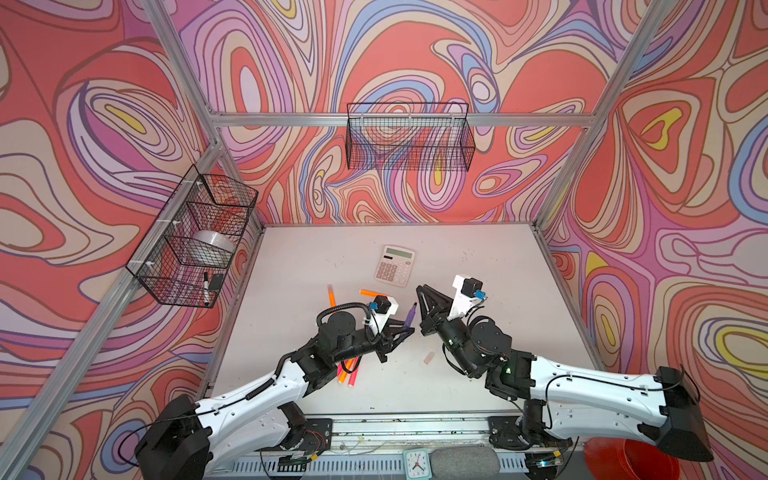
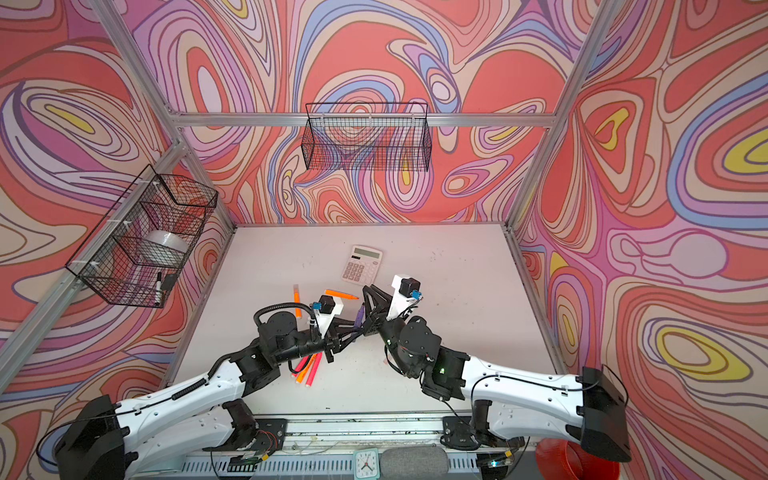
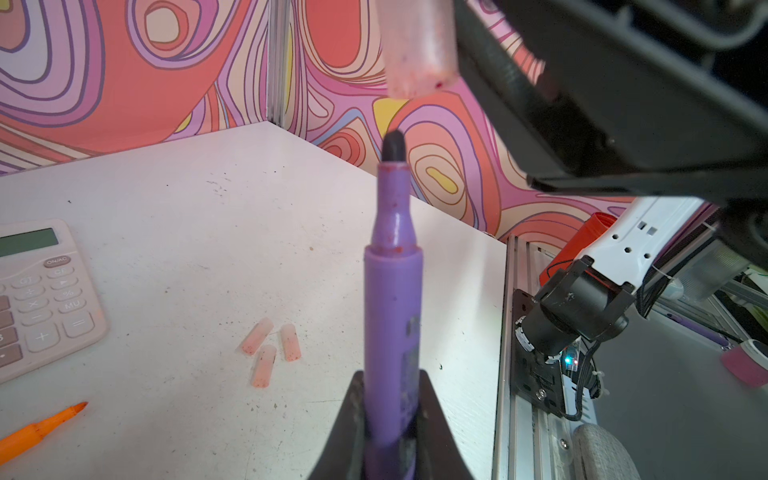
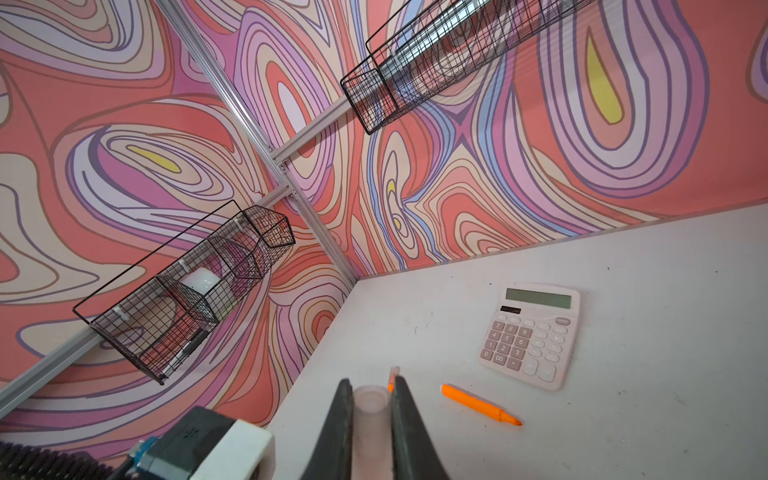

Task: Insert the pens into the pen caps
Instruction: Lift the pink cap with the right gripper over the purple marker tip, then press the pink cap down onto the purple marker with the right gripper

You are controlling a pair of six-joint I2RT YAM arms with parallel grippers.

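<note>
We've got the white worktop (image 1: 478, 266) with a pink calculator (image 1: 394, 266) sitting toward the back. Both arms meet in the middle, just in front of it. Our left hand (image 3: 391, 382) is clamped on the purple pen (image 3: 392, 299), with its dark tip sticking out past the fingers. Our right hand (image 4: 371, 384) is squeezed onto a pale pink cap (image 4: 371, 419), held right off the pen tip. In the left wrist view there's a small gap between tip and cap, so they're near but not touching. A pile of orange and pink pens (image 1: 348, 370) lies partly under the left arm. One orange pen (image 4: 480, 404) lies beside the calculator. Three loose caps (image 3: 270, 347) lie together by the right arm.
</note>
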